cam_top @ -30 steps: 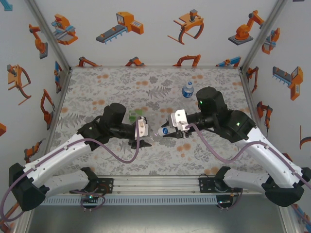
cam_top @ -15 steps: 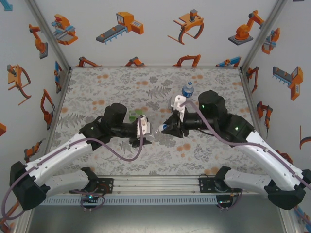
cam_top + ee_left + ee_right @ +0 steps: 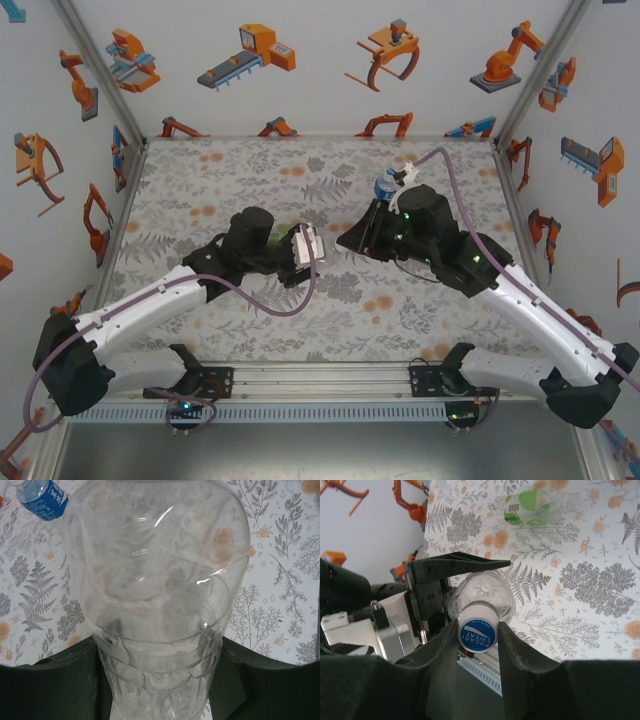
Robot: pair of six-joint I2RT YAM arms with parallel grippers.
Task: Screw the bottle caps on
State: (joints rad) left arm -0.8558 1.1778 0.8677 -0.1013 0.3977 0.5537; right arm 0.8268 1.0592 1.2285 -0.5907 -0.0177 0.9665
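Surface (image 3: 200, 190): flat, covered in a pale print of grey ferns and leaves dotted with orange flowers.
Blue-labelled bottle (image 3: 386, 185): stands upright on the surface, toward its far right corner.
Green-labelled bottle (image 3: 530, 507): clear plastic, lies on its side on the surface, apart from the blue-labelled bottle.

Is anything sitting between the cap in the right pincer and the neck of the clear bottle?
Nothing visible. The right pincer holds the cap right against the neck of the unlabelled bottle, which the left pincer grips; no object lies between them.
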